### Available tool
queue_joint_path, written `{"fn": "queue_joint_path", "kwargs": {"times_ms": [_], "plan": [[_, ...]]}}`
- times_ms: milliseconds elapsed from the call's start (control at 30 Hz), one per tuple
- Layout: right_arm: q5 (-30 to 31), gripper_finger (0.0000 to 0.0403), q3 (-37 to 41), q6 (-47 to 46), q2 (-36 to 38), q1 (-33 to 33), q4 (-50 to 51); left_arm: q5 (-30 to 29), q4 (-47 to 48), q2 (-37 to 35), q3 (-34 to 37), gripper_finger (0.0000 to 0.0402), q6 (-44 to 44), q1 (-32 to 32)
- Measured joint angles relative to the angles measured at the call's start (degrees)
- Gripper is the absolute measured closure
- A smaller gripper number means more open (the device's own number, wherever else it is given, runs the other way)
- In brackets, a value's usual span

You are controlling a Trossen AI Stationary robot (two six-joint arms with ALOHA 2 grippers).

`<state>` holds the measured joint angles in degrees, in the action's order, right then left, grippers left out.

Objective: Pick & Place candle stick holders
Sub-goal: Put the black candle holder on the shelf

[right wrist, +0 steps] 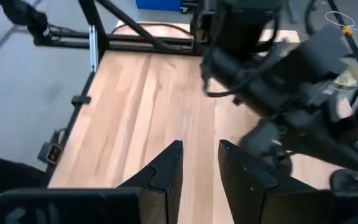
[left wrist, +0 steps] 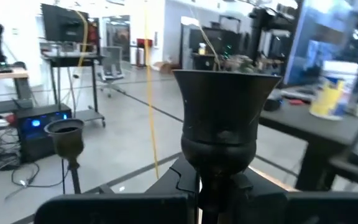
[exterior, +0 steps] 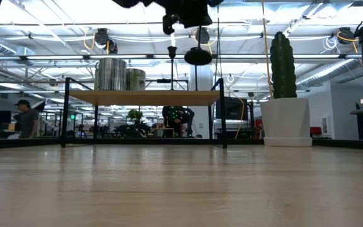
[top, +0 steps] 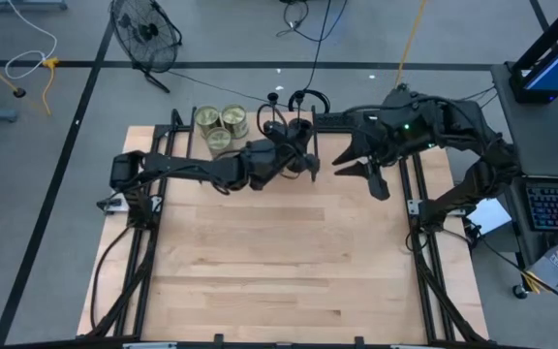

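Observation:
My left gripper (top: 303, 160) is over the table's far middle, shut on a black candle stick holder (left wrist: 225, 112), whose flared cup fills the left wrist view. In the low view the holder's round base (exterior: 198, 57) hangs in the air below the gripper (exterior: 188, 16). A second black holder (left wrist: 64, 134) stands farther off; its thin stem (exterior: 172, 53) shows beside the held one. My right gripper (top: 356, 173) is open and empty just right of the left gripper; its fingers (right wrist: 166, 171) point over bare wood. My left gripper pinches the holder's thin stem (left wrist: 219, 186) just under the cup, between its two fingers. The holder stands upright in the hold, cup up. Its round base (exterior: 198, 57) is lifted clear of the table and of the raised shelf.
Three greenish-gold round tins (top: 221, 124) stand on a raised wooden shelf (exterior: 144, 98) at the table's far edge, left of the grippers. A cactus in a white pot (exterior: 284, 94) stands on the table, at its far right. The near part of the wooden table (top: 279, 262) is bare.

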<state>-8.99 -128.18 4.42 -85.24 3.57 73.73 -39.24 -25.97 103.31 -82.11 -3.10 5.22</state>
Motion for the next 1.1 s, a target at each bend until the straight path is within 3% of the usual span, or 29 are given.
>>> {"fn": "queue_joint_path", "kwargs": {"times_ms": [633,1100], "plan": [[0.2,0.031,19.25,3.95,14.88,0.09,-9.94,-7.4,-8.86,8.16,-0.04,0.0386,0.72,4.93],[0.2,0.031,29.24,5.49,19.18,0.13,-13.97,-10.34,-13.21,11.29,-0.06,0.0386,3.53,8.05]]}}
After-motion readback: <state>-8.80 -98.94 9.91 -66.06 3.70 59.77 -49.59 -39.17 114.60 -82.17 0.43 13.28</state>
